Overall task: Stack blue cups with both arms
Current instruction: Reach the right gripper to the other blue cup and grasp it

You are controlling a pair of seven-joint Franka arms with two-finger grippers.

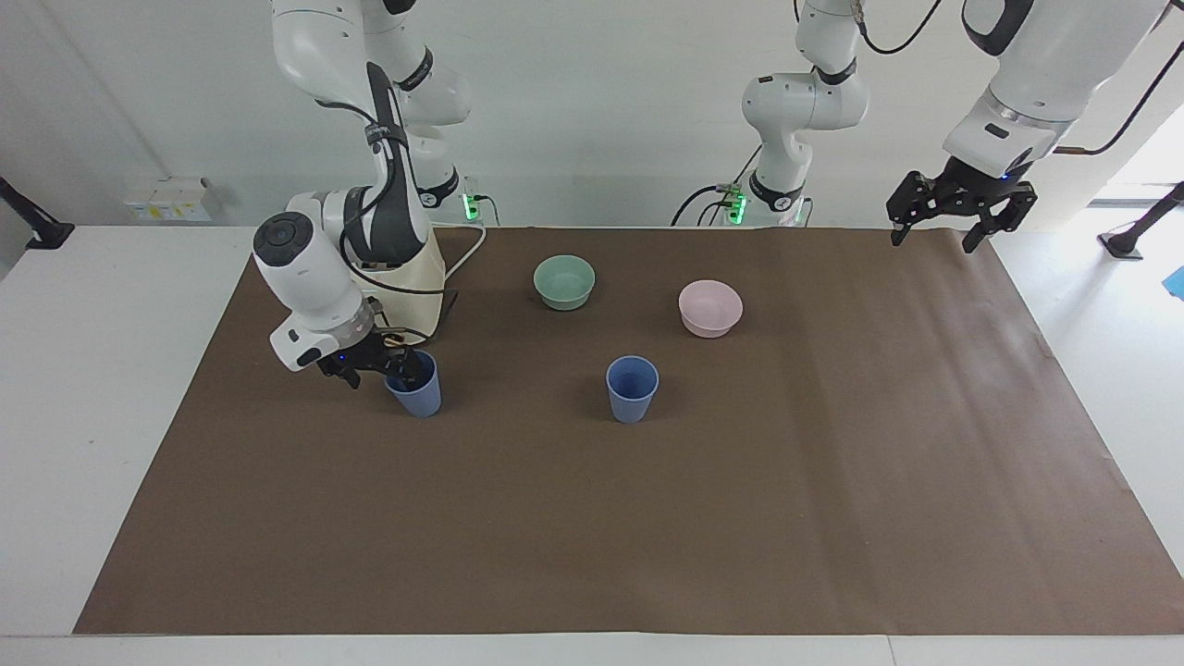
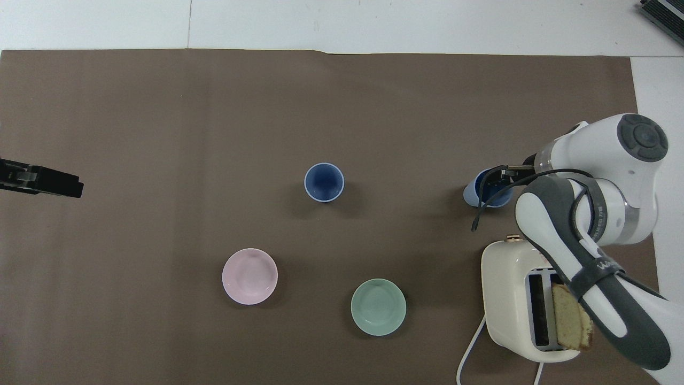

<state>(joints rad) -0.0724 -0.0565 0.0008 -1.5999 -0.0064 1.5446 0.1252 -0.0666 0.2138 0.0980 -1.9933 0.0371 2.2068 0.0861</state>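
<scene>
Facing view. Two blue cups stood upright and apart on the brown mat (image 1: 592, 518) of the tabletop: one cup (image 1: 414, 388) toward the right arm's end, just in front of the toaster (image 1: 407, 268), the other cup (image 1: 632, 388) near the middle. Neither was lifted, so the stack was not yet begun; by my reading the work stood at the first grasp, with lifting, carrying and nesting all left to do. The right hand (image 1: 393, 363) was low at the rim of the first cup, fingers spread, one fingertip apparently inside the mouth and the other outside the wall (contact could not be confirmed). The left hand (image 1: 953, 217) hung high over the mat's edge at the left arm's end, fingers spread and empty, well apart from both cups; that arm waited. A green bowl (image 1: 564, 281) and a pink bowl (image 1: 710, 307) sat nearer the robots than the cups.

Overhead view. The right hand (image 2: 499, 179) overlapped the rim of the first cup (image 2: 473, 197), the arm's wrist covering part of it. The second cup (image 2: 324, 182) stood clear, mouth up. The left hand (image 2: 45, 181) showed only at the frame's edge, far from it. Bread (image 2: 572, 323) stood in the toaster (image 2: 507, 299).
</scene>
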